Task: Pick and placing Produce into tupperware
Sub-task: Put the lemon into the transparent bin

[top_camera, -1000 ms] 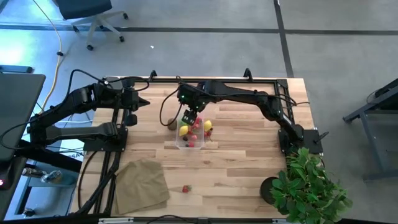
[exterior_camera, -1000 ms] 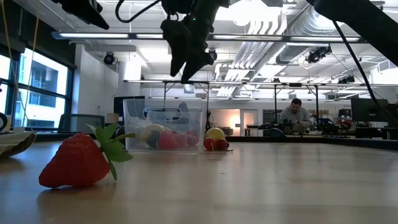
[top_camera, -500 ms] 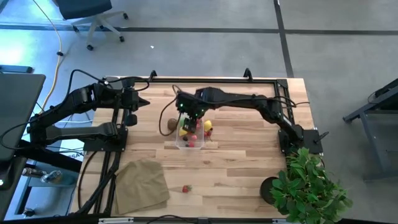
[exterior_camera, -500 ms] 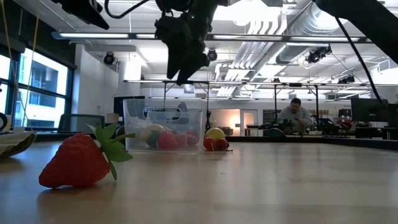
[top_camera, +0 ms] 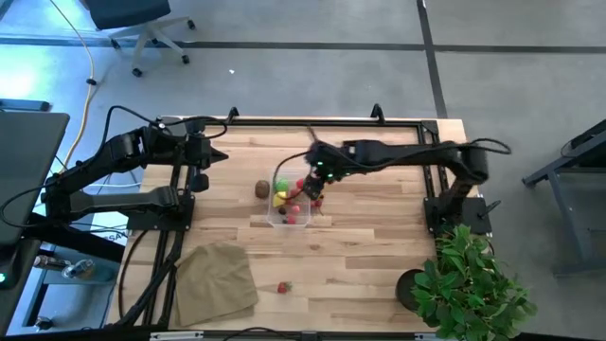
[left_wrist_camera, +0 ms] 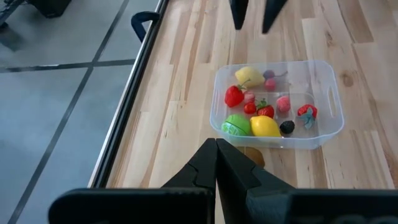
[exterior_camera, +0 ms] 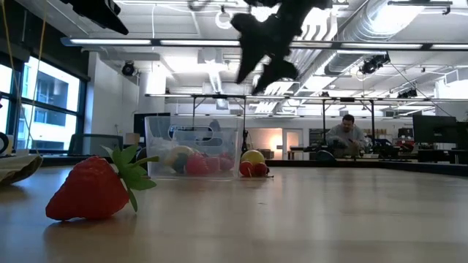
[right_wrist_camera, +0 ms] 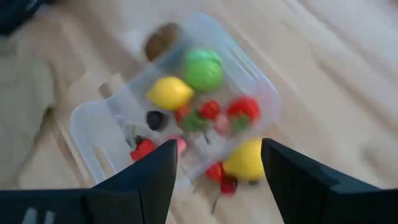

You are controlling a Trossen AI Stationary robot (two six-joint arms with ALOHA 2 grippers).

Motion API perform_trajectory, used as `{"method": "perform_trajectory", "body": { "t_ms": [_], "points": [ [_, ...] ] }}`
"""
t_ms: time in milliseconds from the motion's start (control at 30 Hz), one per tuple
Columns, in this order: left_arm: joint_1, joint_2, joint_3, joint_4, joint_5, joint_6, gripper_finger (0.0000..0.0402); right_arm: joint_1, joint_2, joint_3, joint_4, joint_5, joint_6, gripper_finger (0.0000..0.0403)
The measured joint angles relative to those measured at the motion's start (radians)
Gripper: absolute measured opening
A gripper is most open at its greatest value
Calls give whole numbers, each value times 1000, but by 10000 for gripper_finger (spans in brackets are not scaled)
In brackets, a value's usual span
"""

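Right gripper (top_camera: pixel 316 182) — fingers apart, empty — hangs above the clear tub (top_camera: pixel 290 218); a lemon (right_wrist_camera: pixel 244 160) lies beneath it; left gripper (left_wrist_camera: pixel 216 144) shut

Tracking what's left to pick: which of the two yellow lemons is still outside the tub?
The lemon on the wood against the tupperware wall, with red cherries beside it. The other lemon lies inside, next to the green ball.
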State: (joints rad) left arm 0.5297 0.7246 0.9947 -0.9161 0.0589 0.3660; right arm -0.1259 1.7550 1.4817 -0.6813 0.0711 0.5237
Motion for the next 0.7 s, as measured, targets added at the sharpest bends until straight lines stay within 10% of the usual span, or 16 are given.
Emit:
{"method": "perform_trajectory", "body": {
  "t_ms": [233, 700],
  "points": [
    [0, 0, 0, 0, 0, 0, 1, -91, -82, -188, 36, -100, 450, 224],
    [0, 0, 0, 0, 0, 0, 1, -194, 40, -257, 165, -338, 546, 224]
  ]
}}
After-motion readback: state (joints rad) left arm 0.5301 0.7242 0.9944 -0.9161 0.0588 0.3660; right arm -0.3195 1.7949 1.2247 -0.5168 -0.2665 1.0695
